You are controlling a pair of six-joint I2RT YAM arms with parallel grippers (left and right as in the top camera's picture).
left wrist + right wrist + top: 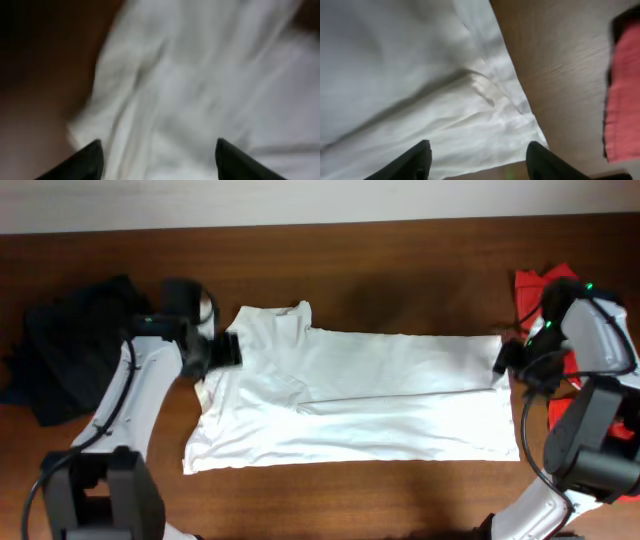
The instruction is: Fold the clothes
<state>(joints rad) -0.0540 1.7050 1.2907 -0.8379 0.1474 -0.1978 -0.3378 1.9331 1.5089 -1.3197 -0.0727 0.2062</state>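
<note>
1. The left gripper (228, 348) hangs with its jaws apart. In its wrist view the left gripper (159, 146) has nothing between its fingers, only blurred white cloth beyond them.
2. The right gripper (500, 358) is also spread and empty. In its own wrist view the right gripper (478, 146) looks down on the cloth's edge and corner.
3. The white T-shirt (370, 395) lies flat on the table (400, 270) between the two arms. Its long axis runs from one gripper to the other.
4. The left gripper is at what looks like the shirt's collar-and-sleeve end. The right gripper is at the opposite, straight end, just over the upper corner there.
5. Each arm is nearest its own end, so I judge that the next fold needs both arms, each pinching its own end of the shirt.
6. The shirt is plain white and softly creased. A lengthwise crease crosses its middle, as if one long edge is already laid over. No chest print shows.
7. The left wrist view is too blurred to tell whether the fingers touch the cloth.
8. A black garment (70, 360) lies beyond the shirt's collar end, apart from it. A red garment (545, 290) lies beyond the other end, behind the right arm.
</note>
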